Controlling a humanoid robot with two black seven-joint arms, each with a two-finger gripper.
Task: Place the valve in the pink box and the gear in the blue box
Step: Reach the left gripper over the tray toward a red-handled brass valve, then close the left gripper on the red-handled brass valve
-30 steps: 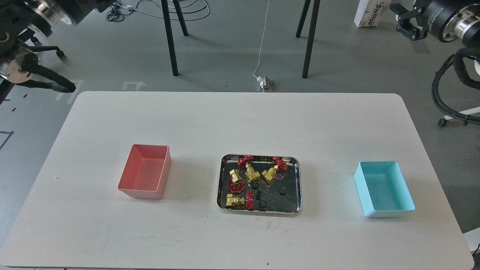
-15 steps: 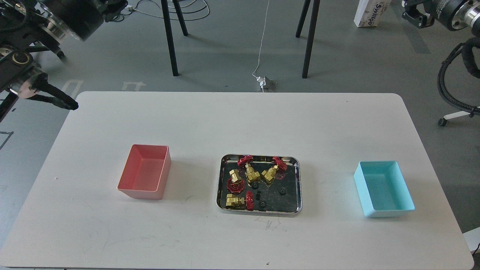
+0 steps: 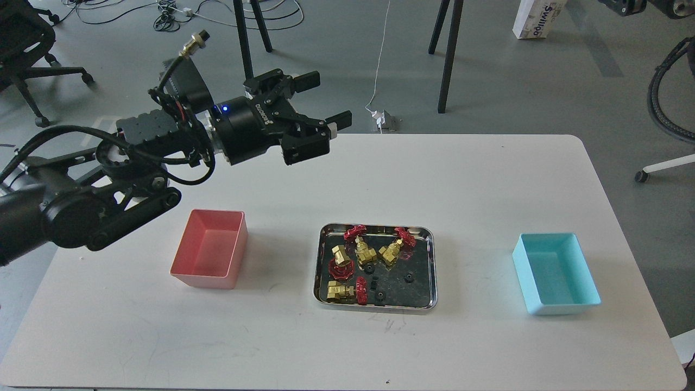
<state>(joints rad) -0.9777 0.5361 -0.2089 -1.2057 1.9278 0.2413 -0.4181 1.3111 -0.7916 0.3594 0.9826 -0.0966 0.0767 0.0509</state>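
Observation:
Several brass valves with red handwheels lie in a shiny steel tray point(image 3: 433, 271) at the table's middle: one valve point(image 3: 365, 251) at the back, another point(image 3: 339, 291) at the front left. Small black gears point(image 3: 409, 278) lie among them. The pink box point(image 3: 209, 250) stands empty to the left of the tray. The blue box point(image 3: 556, 271) stands empty to the right. My left gripper point(image 3: 326, 99) is open and empty, held above the table's far left part, well behind the tray. Only a dark sliver of my right arm point(image 3: 646, 4) shows at the top right edge.
The white table point(image 3: 347, 174) has rounded corners. Beyond its far edge are black stand legs point(image 3: 247, 60), a white cable with a plug point(image 3: 383, 120) on the floor, an office chair point(image 3: 27, 38) at the far left and a white carton point(image 3: 535, 19).
My left arm has swung in from the top left corner to over the table's far left part, gripper now open and in plain view. My right arm has withdrawn up out of the top right corner.

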